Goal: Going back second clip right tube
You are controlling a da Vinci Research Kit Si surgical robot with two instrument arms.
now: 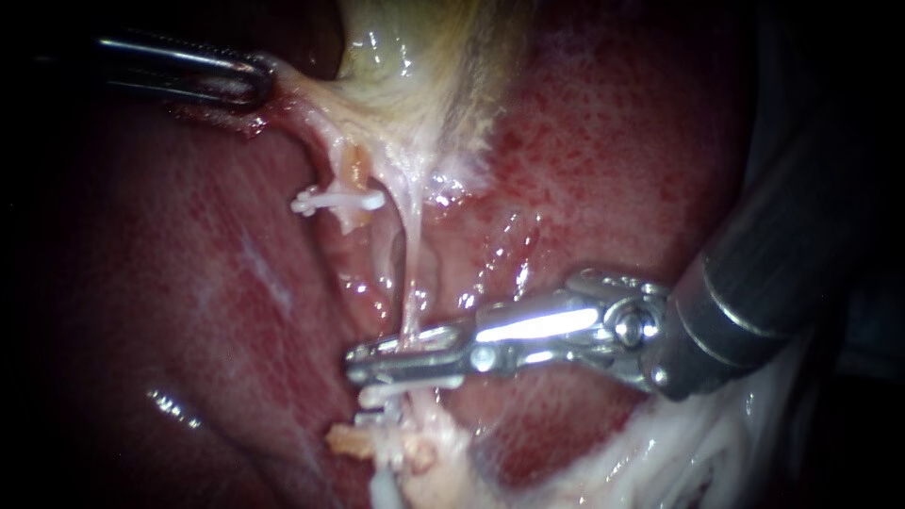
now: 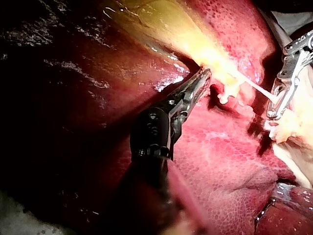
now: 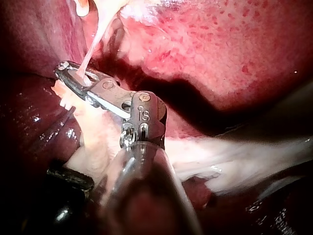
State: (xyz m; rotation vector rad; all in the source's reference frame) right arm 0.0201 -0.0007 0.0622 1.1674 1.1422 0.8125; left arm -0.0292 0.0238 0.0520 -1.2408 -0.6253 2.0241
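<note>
right tube [image 1: 412, 273], a thin pale taut strand, crosses the right instrument [image 1: 363, 366].

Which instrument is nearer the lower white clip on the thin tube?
Right. The right instrument is just above the lower clip, open jaws astride the tube; the left instrument is far off, gripping tissue beside the gallbladder.
</note>
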